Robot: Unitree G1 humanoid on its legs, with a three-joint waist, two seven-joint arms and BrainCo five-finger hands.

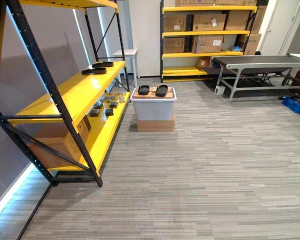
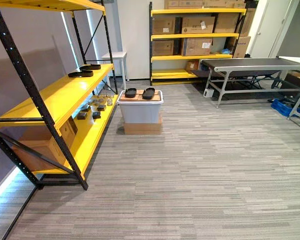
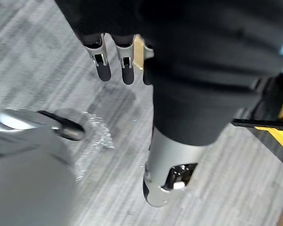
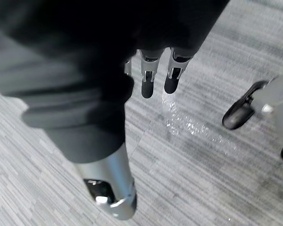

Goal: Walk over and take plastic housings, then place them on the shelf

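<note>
Two black plastic housings [image 1: 144,90] [image 1: 161,90] lie side by side on the lid of a white bin [image 1: 153,109], a few steps ahead across the carpet. Two more black housings [image 1: 94,71] [image 1: 103,64] rest at the far end of the yellow shelf [image 1: 72,95] on my left. My left hand [image 3: 104,63] hangs over the grey carpet with straight fingers and holds nothing. My right hand [image 4: 148,80] hangs the same way, open above the carpet.
The bin stands on a cardboard box [image 1: 155,125]. Small parts [image 1: 107,102] and a carton [image 1: 55,145] sit on the rack's lower level. A far rack [image 1: 205,32] holds cartons. A conveyor table [image 1: 265,62] and a blue crate [image 1: 295,104] stand at right.
</note>
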